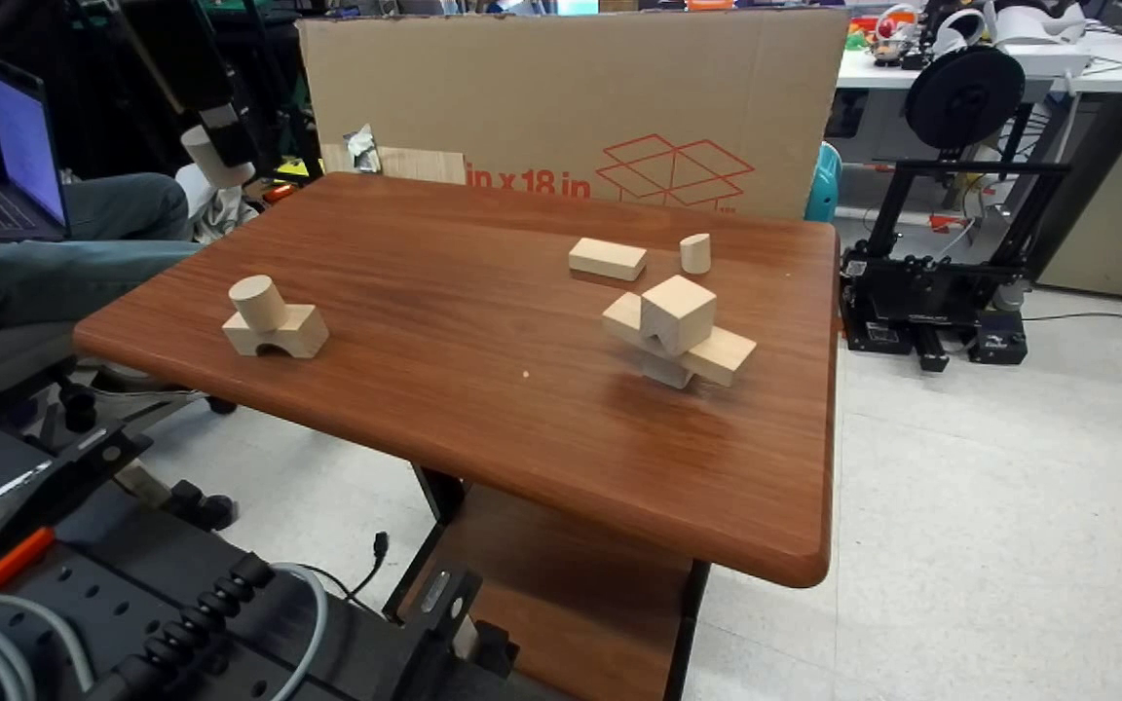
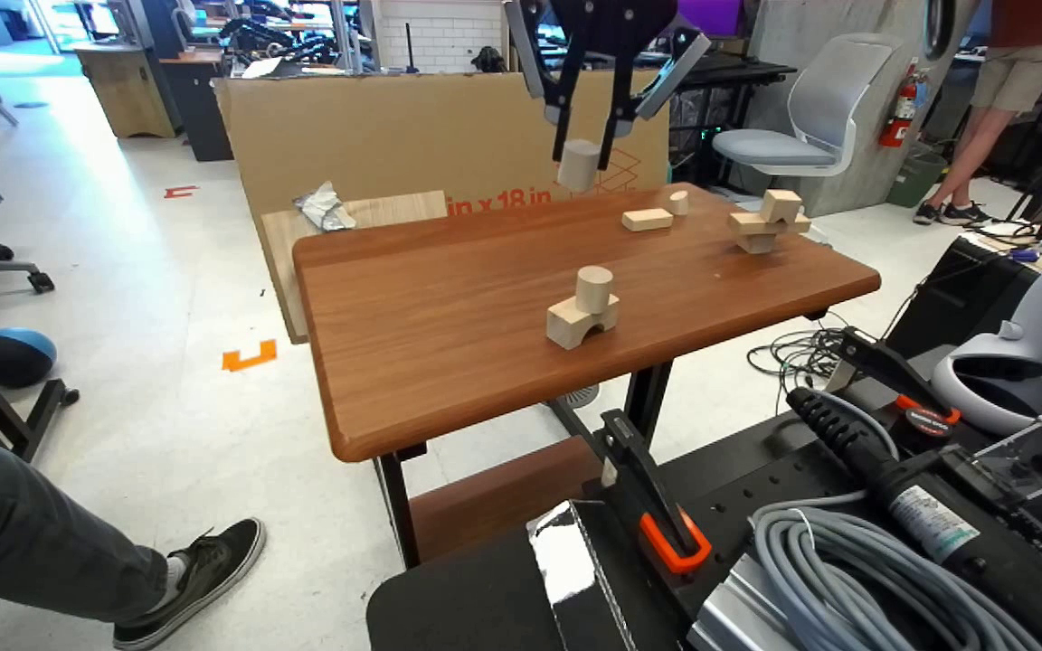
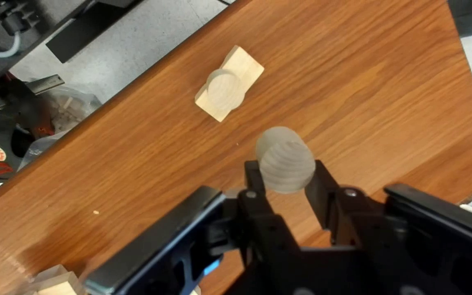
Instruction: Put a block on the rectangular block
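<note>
My gripper point(image 2: 582, 161) is shut on the block point(image 2: 579, 168), a pale short cylinder, held high above the table. Both also show in the wrist view, gripper point(image 3: 286, 168) and block point(image 3: 287, 164), and at the upper left of an exterior view point(image 1: 199, 148). The smaller pile is an oblong block with an arch cut-out point(image 1: 300, 331) bearing an upright cylinder point(image 1: 259, 302); both show in the wrist view point(image 3: 244, 65). A bigger pile has a notched block point(image 1: 678, 312) on a plain oblong block point(image 1: 729, 354) across a lower block. I cannot tell which oblong is the rectangular block.
A flat plank point(image 1: 608, 259) and a slant-topped cylinder point(image 1: 695, 253) stand near the far side of the brown table point(image 1: 483, 389). A cardboard sheet point(image 1: 542, 88) rises behind the table. Clamps and cables point(image 2: 828, 542) lie at the near side. A seated person is beside the table.
</note>
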